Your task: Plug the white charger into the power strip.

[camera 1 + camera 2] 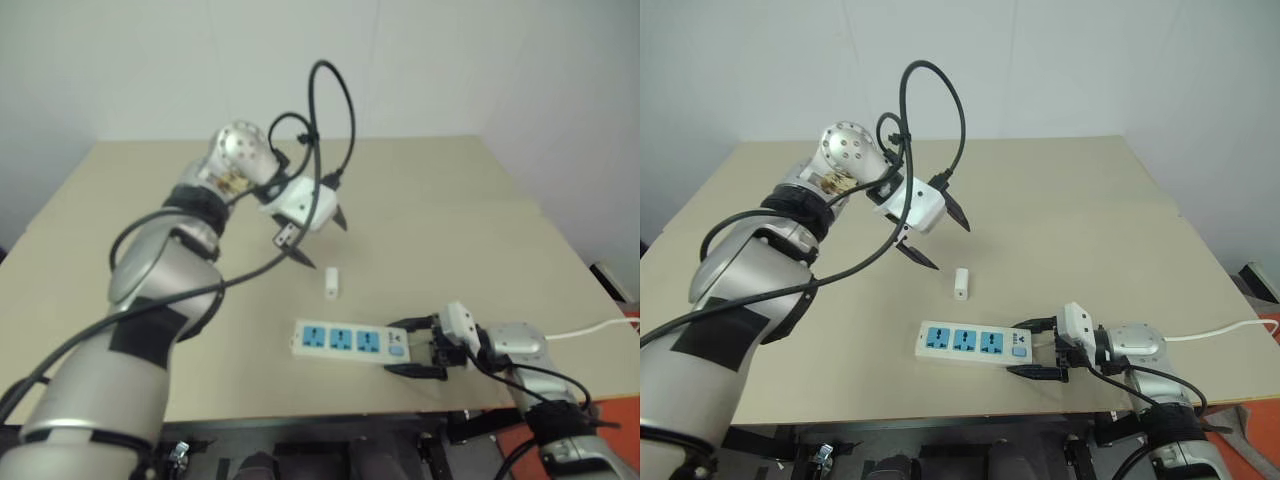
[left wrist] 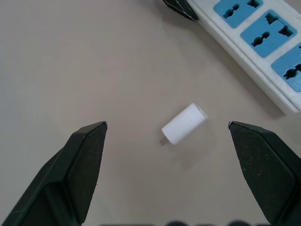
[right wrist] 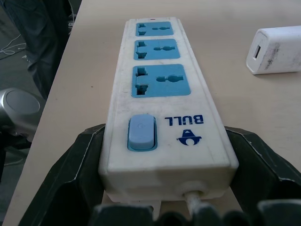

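The white charger (image 1: 961, 283) lies on its side on the table (image 1: 1090, 200), just beyond the power strip (image 1: 973, 343), which sits near the table's near edge. The left gripper (image 1: 937, 232) hangs above and to the left of the charger, fingers spread wide and empty. The right gripper (image 1: 1040, 348) has its fingers clamped on either side of the strip's switch end, at the strip's right.

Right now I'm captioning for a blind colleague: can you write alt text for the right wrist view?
The right pincer grips the switch end of a white power strip lying on a tan table. A white charger lies loose beside it.
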Controlling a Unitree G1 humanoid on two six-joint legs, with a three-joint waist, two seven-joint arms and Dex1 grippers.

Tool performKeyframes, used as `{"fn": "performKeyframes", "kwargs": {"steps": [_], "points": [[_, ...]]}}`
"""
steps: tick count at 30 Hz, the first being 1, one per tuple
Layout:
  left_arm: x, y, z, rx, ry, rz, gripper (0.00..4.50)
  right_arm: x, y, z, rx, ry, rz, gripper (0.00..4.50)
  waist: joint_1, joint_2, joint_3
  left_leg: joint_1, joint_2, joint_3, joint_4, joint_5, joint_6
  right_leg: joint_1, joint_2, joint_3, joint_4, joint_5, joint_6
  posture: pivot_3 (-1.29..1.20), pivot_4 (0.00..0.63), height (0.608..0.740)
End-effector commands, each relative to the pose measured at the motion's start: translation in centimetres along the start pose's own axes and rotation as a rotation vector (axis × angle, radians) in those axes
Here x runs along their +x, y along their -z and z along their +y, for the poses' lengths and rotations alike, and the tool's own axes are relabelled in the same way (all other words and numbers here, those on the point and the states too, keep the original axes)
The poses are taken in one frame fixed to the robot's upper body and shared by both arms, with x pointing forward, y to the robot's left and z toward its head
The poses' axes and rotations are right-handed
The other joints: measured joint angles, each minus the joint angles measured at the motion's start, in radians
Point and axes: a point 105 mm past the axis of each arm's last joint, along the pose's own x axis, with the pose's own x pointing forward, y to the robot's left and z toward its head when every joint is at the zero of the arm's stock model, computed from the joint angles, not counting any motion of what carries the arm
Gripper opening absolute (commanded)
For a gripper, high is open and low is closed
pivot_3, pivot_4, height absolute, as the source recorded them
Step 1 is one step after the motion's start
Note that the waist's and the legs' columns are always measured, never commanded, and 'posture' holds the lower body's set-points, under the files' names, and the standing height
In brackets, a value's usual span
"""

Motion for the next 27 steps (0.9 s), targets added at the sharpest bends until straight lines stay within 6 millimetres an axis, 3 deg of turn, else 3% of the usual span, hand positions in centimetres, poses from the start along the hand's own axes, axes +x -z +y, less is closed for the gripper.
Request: {"fn": "performKeyframes", "kwargs": {"steps": [1,6,12,16,20,22,27], "points": [[-0.1,-0.5,0.1,0.167,0.082,0.086,4.50,0.5,0.3,1.0,0.013,-0.038,0.025,3.44,0.000,0.000,0.000,0.000,0.000,0.000,0.000,0.000,0.000,0.000,0.000,0.000,0.000,0.000,0.000,0.00,0.150,0.740],[-0.1,0.2,-1.3,0.330,0.267,0.226,4.50,0.7,0.4,1.6,0.023,-0.040,0.026,3.44,0.001,-0.002,0.001,0.000,0.000,0.000,0.000,0.000,0.000,0.000,0.000,0.001,0.000,0.000,0.000,0.00,0.150,0.740],[1.4,0.0,-1.3,0.408,0.305,0.238,4.50,1.2,0.4,2.1,0.035,-0.026,0.014,3.44,0.001,-0.003,0.001,0.000,0.000,0.000,0.000,0.000,0.000,0.000,0.000,0.001,0.000,0.000,0.000,0.00,0.150,0.740],[2.4,0.7,-0.5,0.539,0.286,0.343,4.50,1.4,0.4,2.5,0.039,-0.020,0.013,3.44,0.000,-0.003,0.002,0.000,0.000,0.001,0.000,0.000,0.000,0.000,0.000,0.002,0.000,0.000,0.000,0.00,0.150,0.740],[3.4,2.7,1.3,0.852,0.252,0.545,4.50,1.6,0.2,2.6,0.040,-0.005,0.007,3.44,0.002,-0.007,0.004,0.000,-0.001,0.000,0.000,0.000,0.000,0.001,0.000,0.003,0.000,0.000,0.002,0.00,0.150,0.740],[4.1,2.9,1.7,0.996,0.229,0.540,4.50,1.7,0.0,2.6,0.040,0.004,0.002,3.44,0.002,-0.008,0.004,0.000,-0.001,0.000,0.000,0.000,0.000,0.000,-0.001,0.003,-0.001,0.000,0.004,0.00,0.150,0.740],[5.1,2.4,1.5,1.157,0.217,0.441,4.50,1.9,-0.2,2.7,0.044,0.015,0.000,3.44,0.003,-0.008,0.004,0.000,-0.002,0.002,0.000,0.000,0.000,-0.001,-0.001,0.003,-0.001,-0.001,0.004,0.00,0.150,0.740]]}}
